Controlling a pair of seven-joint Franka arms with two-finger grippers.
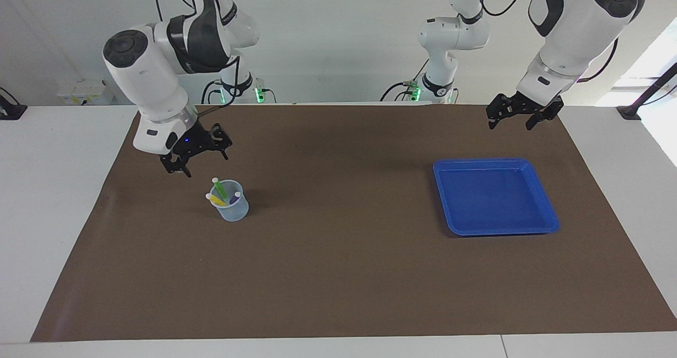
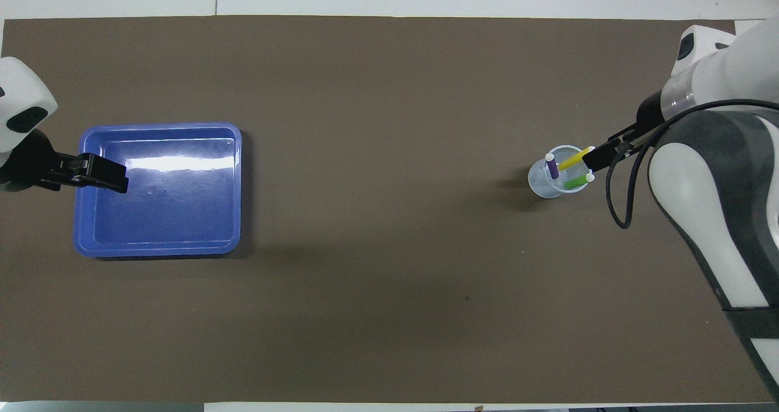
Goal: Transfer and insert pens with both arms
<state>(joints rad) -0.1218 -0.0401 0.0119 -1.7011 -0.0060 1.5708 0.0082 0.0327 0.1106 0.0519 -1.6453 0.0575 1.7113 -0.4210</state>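
Note:
Three pens stand tilted in a clear plastic cup [image 1: 231,209] [image 2: 548,185] toward the right arm's end of the mat: a green pen [image 1: 219,188] [image 2: 575,183], a yellow pen [image 1: 216,200] [image 2: 572,160] and a purple pen [image 1: 234,198] [image 2: 552,166]. My right gripper [image 1: 197,161] [image 2: 599,155] hangs open and empty in the air, above the mat beside the cup, touching no pen. My left gripper [image 1: 509,125] [image 2: 115,181] waits open and empty, raised over the tray's edge.
An empty blue tray [image 1: 492,196] [image 2: 158,199] lies toward the left arm's end of the brown mat [image 1: 338,273]. The bases of my own two white arms, with green lights, stand at the table's robot edge.

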